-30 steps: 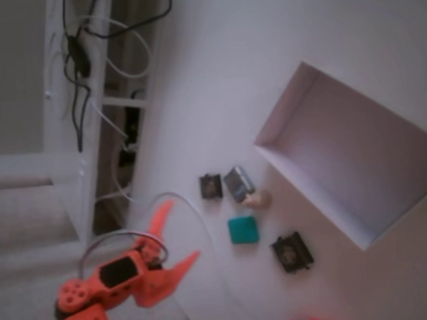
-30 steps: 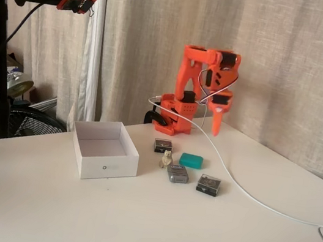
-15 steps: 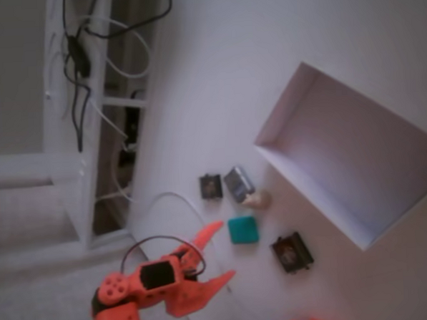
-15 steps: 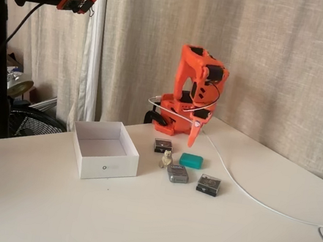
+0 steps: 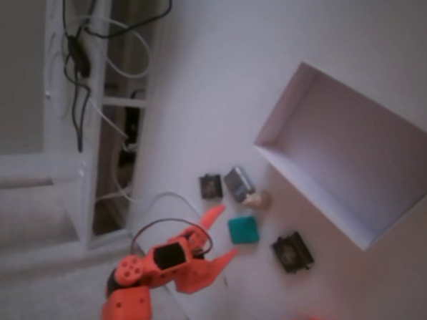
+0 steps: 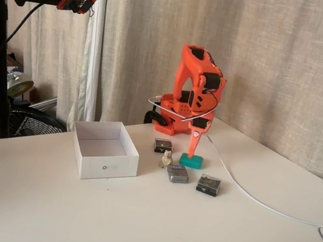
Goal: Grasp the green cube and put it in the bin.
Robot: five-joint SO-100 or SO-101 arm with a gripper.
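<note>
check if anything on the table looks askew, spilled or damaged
Nothing looks spilled or broken. The bin sits upright and empty, the green cube lies flat beneath the open gripper. The only untidy thing is a white cable trailing loose across the table beside the small blocks.

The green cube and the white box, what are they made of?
The green cube looks like smooth matte plastic or rubber: one even teal colour, rounded corners, no shine. The white box looks like thin cardboard: flat, straight, thin walls with sharp folded corners. Neither can be told for sure from here.
</note>
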